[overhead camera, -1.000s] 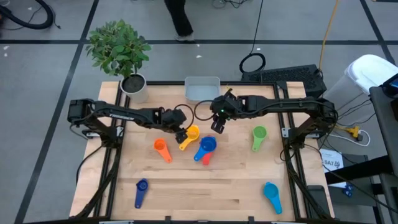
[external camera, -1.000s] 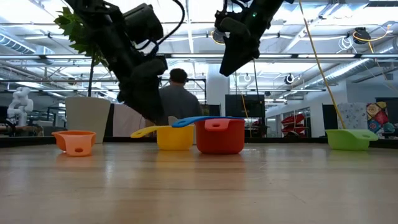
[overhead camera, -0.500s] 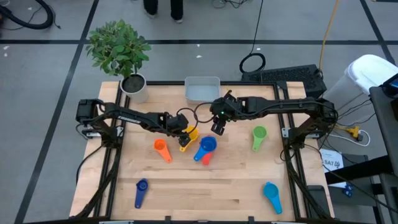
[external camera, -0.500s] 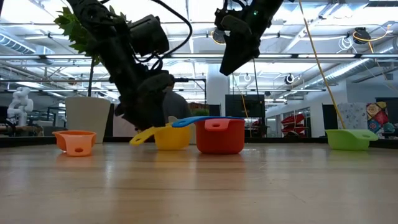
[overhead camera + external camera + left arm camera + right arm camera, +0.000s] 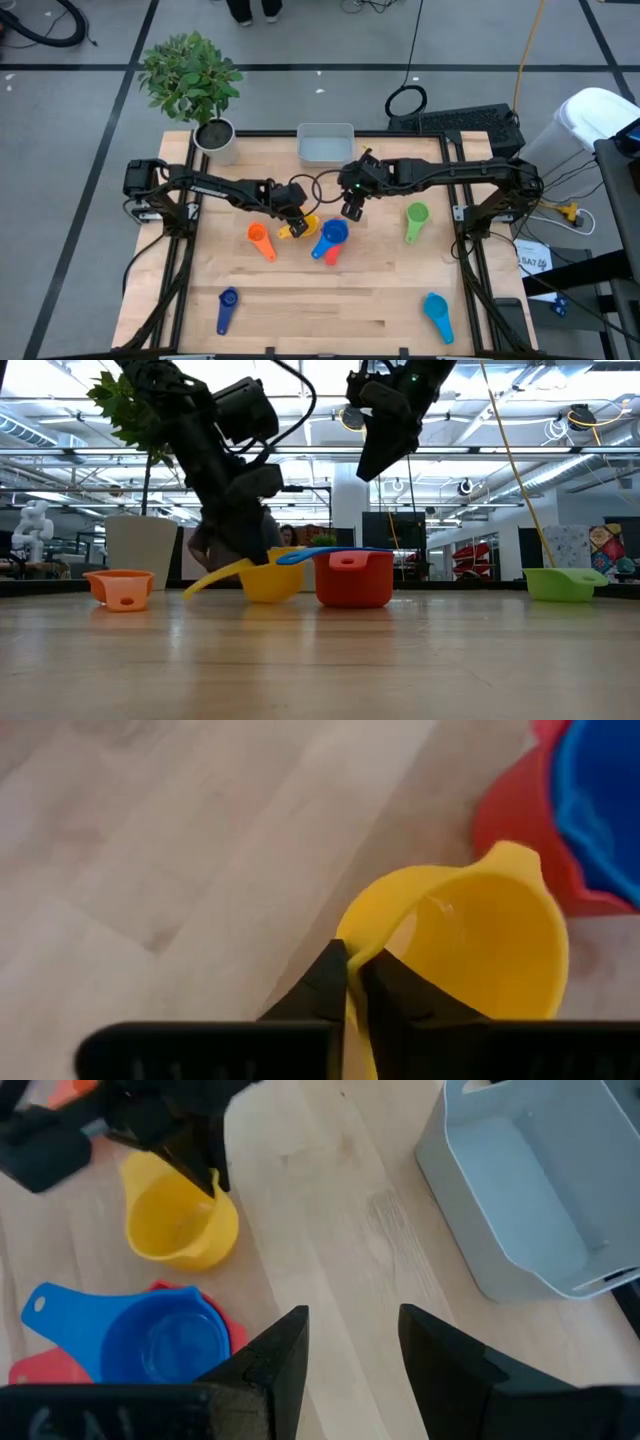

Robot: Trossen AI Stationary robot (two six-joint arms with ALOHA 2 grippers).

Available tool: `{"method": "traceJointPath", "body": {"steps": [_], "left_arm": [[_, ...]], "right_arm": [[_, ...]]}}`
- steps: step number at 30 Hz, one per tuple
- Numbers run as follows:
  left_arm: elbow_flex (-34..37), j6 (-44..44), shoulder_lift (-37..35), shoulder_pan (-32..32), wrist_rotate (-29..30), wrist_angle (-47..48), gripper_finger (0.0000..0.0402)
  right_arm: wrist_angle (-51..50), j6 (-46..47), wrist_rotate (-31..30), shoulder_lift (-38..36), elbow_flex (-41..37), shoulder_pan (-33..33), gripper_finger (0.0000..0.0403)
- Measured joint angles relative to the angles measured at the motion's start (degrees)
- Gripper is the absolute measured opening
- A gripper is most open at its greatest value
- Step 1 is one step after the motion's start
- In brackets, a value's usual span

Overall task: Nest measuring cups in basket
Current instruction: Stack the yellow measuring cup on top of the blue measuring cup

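The yellow cup (image 5: 470, 950) sits tipped on the wooden table just left of the bright blue cup (image 5: 333, 234), which is nested in the red cup (image 5: 352, 578). My left gripper (image 5: 293, 214) is shut on the yellow cup. My right gripper (image 5: 351, 207) hangs open and holds nothing, above the table between the pale grey basket (image 5: 325, 144) and the red cup. Lying apart on the table are the orange cup (image 5: 259, 239), green cup (image 5: 415, 220), dark blue cup (image 5: 227, 307) and teal cup (image 5: 437, 315). My left gripper pinches the yellow cup's rim (image 5: 352, 952) where the handle joins, one finger (image 5: 392, 992) inside the bowl and one outside. The fingers slant down from the table's left. The cup sits tilted, its handle (image 5: 205, 581) sloping down; whether it is clear of the table I cannot tell.
A white plant pot (image 5: 215, 137) with a leafy plant stands at the far left corner. Bare wood lies along the near middle of the table. A person (image 5: 285, 536) shows in the room behind the table.
My left gripper has lowered onto the yellow cup and shut on its rim by the handle. The cup has tipped from level, its handle end now sloping down toward the table.
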State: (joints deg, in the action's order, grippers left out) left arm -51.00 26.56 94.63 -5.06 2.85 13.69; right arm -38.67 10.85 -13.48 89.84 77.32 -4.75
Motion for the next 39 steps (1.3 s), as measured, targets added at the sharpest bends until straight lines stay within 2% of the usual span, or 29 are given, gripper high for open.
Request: {"method": "traceJointPath", "body": {"steps": [5,9,24,33,39], "left_arm": [[-1.67,-1.66,0.00,0.00,-0.54,4.71,0.0015],[-3.33,-2.47,-0.44,0.25,-0.50,7.81,0.0015],[-17.85,-1.18,-0.82,4.48,0.27,15.73,0.0015],[-18.82,3.27,-0.61,7.46,4.91,16.06,0.0015],[-18.92,4.14,2.63,7.43,5.26,10.80,0.0015]], "right_arm": [[-1.91,-1.35,-0.16,-0.24,0.00,0.00,0.0151],[-2.91,-3.26,-3.03,-1.46,0.00,0.00,0.0151],[-6.38,-1.86,-4.78,-8.25,0.00,1.68,0.0151],[-6.36,-1.05,-7.69,-8.74,0.00,5.19,0.0151],[-2.13,-1.05,-7.71,-8.72,-2.15,6.78,0.0151]]}}
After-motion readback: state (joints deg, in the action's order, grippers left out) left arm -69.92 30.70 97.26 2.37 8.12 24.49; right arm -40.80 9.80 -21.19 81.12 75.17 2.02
